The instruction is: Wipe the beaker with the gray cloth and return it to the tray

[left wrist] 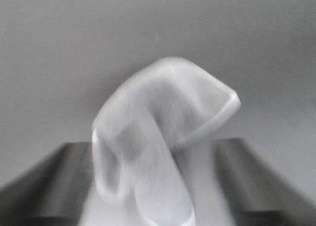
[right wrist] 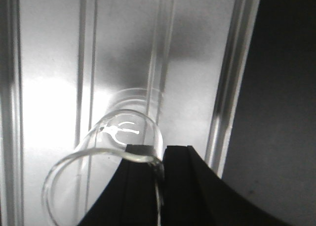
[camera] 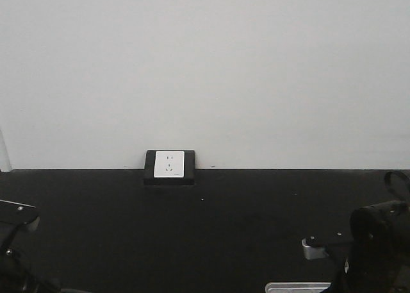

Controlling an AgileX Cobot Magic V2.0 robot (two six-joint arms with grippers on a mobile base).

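Clear glass is pinched by the right gripper (right wrist: 159, 156): the beaker (right wrist: 133, 129) is held by its wall at the rim, and the glass passes between the two dark jaws, which are almost pressed together. The beaker is seen from its mouth, with the rim at 7 o'clock and the base at 12 o'clock, so its long axis points away from the jaws, down at the ribbed floor of the tray (right wrist: 54, 112). Whether the base touches the metal cannot be told. The gray cloth (left wrist: 163, 102), blurred, is loose between the open jaws of the left gripper (left wrist: 155, 152); no tray is seen there. The right arm is judged nearer for the setting down.
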